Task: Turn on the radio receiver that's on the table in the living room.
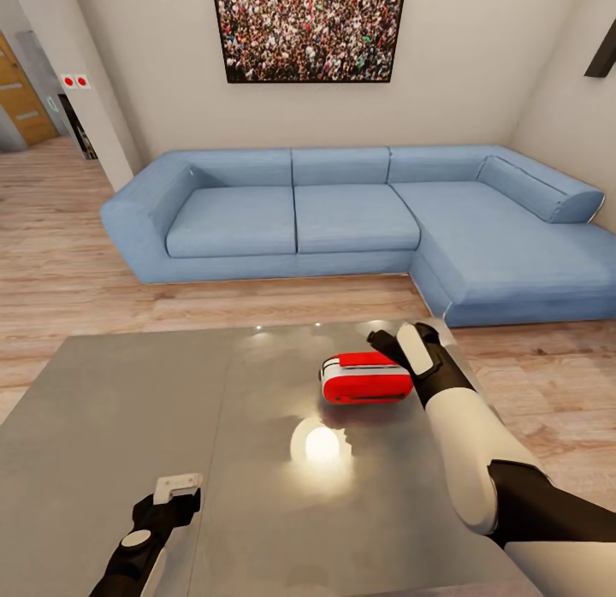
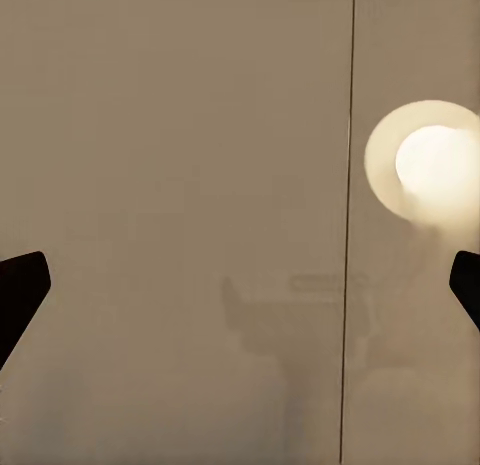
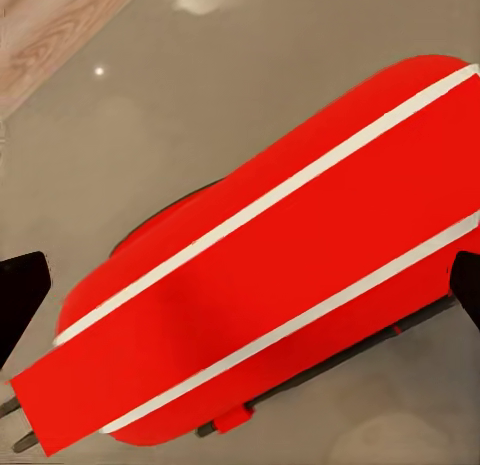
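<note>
Spread wide, the right gripper's (image 1: 395, 339) jaws hover over the right end of the red radio receiver (image 1: 366, 378), which lies right of centre in the head view on the glossy grey table (image 1: 111, 409), while the left gripper (image 1: 177, 486), low left, hangs open-jawed above bare tabletop, with the blue sofa (image 1: 359, 216) behind.

Left gripper (image 2: 240, 295) hanging over table (image 2: 150, 135), looking down on glossy grey-brown top. Dark fingertips (image 2: 20, 290) showing at 9 and 3 o'clock edges, set wide apart, nothing between them. Thin seam (image 2: 347, 225) running from 12 toward 6 o'clock, right of centre. Bright round lamp reflection (image 2: 430, 170) glowing at 2 o'clock. Faint shadowy reflection (image 2: 290, 320) lying near 5 o'clock.
</note>
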Controlling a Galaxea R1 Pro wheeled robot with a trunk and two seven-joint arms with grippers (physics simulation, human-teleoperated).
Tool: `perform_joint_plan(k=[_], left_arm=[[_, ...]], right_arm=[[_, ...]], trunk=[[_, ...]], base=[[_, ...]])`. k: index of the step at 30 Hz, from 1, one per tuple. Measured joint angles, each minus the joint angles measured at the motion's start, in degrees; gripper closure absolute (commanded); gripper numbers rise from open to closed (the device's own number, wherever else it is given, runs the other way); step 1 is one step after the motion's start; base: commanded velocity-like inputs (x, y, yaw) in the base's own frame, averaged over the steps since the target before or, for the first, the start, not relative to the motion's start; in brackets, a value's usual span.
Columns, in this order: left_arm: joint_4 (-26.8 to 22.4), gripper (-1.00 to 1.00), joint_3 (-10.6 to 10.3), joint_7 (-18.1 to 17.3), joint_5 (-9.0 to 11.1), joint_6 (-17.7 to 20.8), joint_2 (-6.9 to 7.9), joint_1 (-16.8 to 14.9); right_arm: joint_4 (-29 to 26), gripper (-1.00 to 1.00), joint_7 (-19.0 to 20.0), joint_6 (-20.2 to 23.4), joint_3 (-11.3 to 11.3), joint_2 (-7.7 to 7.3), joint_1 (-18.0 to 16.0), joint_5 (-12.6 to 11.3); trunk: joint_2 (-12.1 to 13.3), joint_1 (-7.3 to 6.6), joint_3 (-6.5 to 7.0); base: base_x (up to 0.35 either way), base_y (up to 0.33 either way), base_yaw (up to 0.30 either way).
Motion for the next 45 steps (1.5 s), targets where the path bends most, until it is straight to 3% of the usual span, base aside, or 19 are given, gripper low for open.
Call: perform_joint_plan(k=[8, 45], left_arm=[[0.0, -1.00, 0.0, 0.0, 0.0, 0.0, 0.03, 0.0], [0.0, -1.00, 0.0, -0.1, 0.1, -0.1, -0.02, 0.0]], right_arm=[[0.1, -1.00, 2.6, -0.2, 4.1, 0.00, 0.0, 0.4], [0.1, -1.00, 2.7, -0.2, 4.2, -0.18, 0.0, 0.4]], trunk=[[0.0, 0.00, 0.00], [0.0, 0.00, -0.01]], base=[[0.000, 0.000, 0.000], [0.000, 0.000, 0.000]])
